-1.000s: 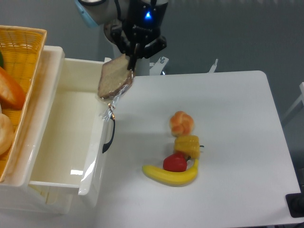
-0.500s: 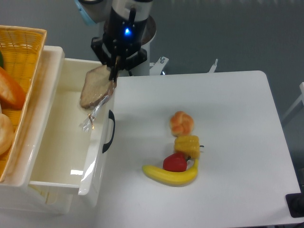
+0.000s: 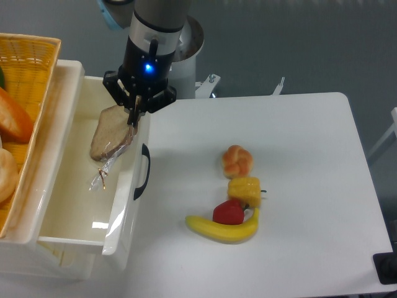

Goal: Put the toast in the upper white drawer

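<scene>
The toast [image 3: 109, 132], a brown slice in clear crinkly wrap, hangs tilted over the open upper white drawer [image 3: 71, 186], just inside its right wall. A tail of plastic wrap dangles from its lower end. My gripper [image 3: 132, 117] is shut on the toast's upper right edge, above the drawer's right rim near the black handle [image 3: 143, 171]. The drawer's cream floor beneath the toast is bare.
A yellow woven basket [image 3: 25, 74] with bread rolls sits on top of the drawer unit at the left. On the white table lie a round orange bun [image 3: 237, 160], a yellow pepper [image 3: 244, 189], a red fruit [image 3: 228, 213] and a banana [image 3: 222, 230].
The gripper has carried the toast leftward and downward, from above the drawer's back right corner to over the drawer's interior. The table items have not moved.
</scene>
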Motion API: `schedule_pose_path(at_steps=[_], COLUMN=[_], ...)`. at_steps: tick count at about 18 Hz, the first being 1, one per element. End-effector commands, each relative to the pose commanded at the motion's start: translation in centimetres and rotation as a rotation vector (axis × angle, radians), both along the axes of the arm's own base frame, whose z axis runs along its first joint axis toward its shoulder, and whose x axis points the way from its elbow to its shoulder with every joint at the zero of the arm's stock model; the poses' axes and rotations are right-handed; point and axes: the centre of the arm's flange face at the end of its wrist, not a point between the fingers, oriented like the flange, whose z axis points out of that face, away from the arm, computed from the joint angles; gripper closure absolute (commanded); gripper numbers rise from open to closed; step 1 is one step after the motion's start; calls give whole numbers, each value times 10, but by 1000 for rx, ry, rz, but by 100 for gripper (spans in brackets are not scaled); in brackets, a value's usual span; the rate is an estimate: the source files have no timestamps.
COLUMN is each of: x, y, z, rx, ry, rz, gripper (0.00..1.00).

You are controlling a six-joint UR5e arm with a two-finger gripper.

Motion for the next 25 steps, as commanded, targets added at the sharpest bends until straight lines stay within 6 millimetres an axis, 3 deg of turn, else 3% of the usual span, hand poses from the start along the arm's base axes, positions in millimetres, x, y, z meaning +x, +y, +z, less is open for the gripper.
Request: schedule_pose_path(at_steps=[2, 5, 9, 11, 19, 25], x=[-1, -1, 0, -3, -34, -56], y=[1, 1, -1, -2, -6, -24], z=[-1, 0, 3, 2, -13, -30], rx=[2, 7, 12, 5, -17, -134], ry=[3, 13, 21, 36, 57, 156], rz=[-1, -24, -31, -43, -31, -67], gripper=[42, 24, 20, 3, 0, 0])
